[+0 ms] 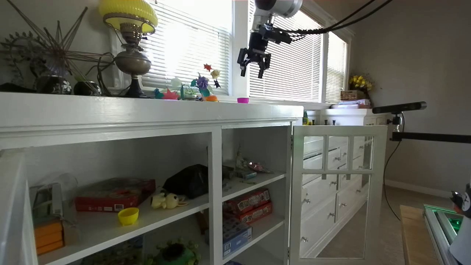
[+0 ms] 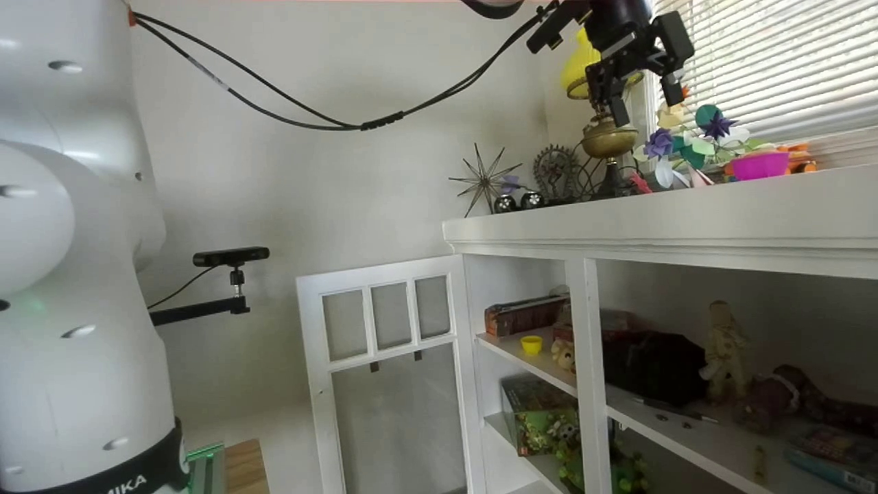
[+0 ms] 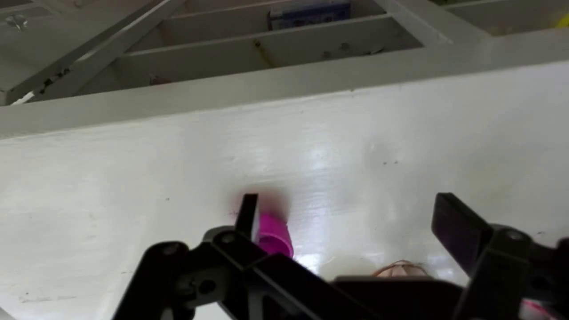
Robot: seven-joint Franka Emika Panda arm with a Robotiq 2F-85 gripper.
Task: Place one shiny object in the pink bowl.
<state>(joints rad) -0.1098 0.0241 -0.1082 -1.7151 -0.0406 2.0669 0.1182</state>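
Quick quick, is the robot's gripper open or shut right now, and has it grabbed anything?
Gripper: open, its jaws well apart, holding nothing.

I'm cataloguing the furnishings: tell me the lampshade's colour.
Yellow; the lampshade shows best in an exterior view.

Wht arm (image 2: 79, 254) held hi, blk fingers (image 3: 460, 233) spread wide, ptg dwn, slight tilt
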